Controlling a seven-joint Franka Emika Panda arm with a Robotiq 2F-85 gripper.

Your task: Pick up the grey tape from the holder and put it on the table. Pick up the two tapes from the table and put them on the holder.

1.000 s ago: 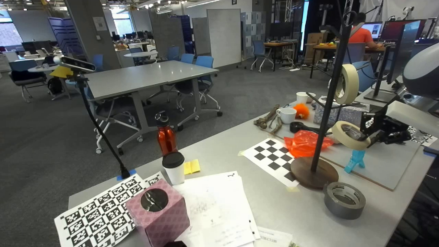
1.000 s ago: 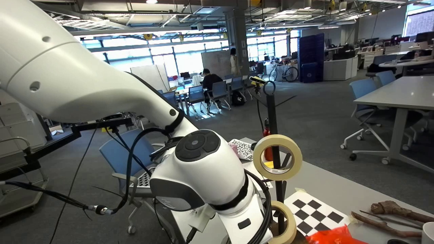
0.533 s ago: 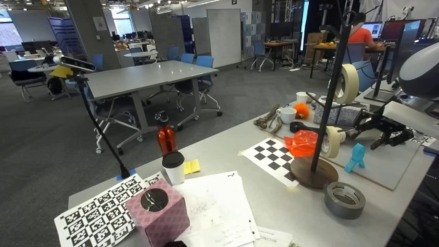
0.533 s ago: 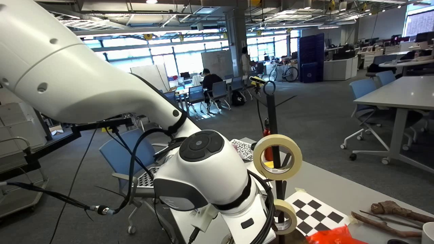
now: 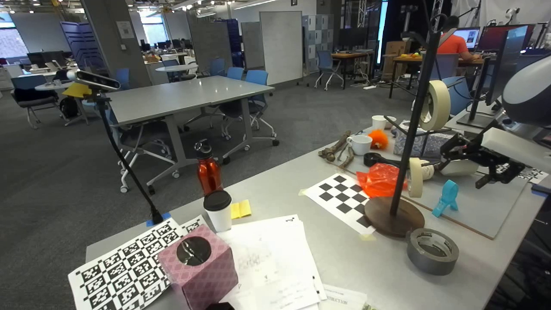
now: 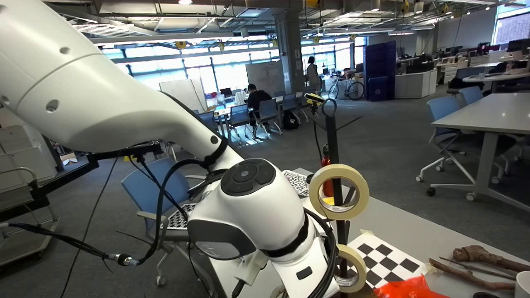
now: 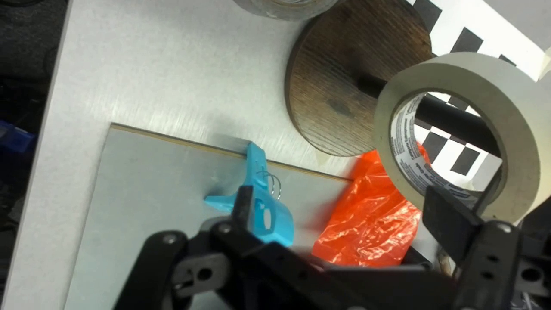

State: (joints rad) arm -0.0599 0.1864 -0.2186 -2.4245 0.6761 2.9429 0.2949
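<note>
Pale and cluttered, the table (image 5: 353, 262) is supporting the holder (image 5: 404, 168), which is standing toward 4 o'clock in an exterior view. Status change: unlike one second ago, the lower cream roll (image 5: 416, 178) is no longer sitting between the fingers (image 7: 450, 224); it is now hanging on the holder, off the table, and is probably swaying. The gripper (image 7: 340, 206) is standing fully spread and holding nothing, just beside that roll at 3 o'clock. The upper cream roll (image 5: 442, 105) is also hanging on the holder, between 12 and 1 o'clock from the lower one. The grey tape (image 5: 431, 263) is lying on the table, between 4 and 5 o'clock from the holder's base (image 5: 383, 220). Implication: all three rolls are apparently occupying their required places, and the task is probably nearing completion. Next action: the situation is calling for a straight retreat toward 3 o'clock. Caution: sideways drift is risking a knock against the lower cream roll.
</note>
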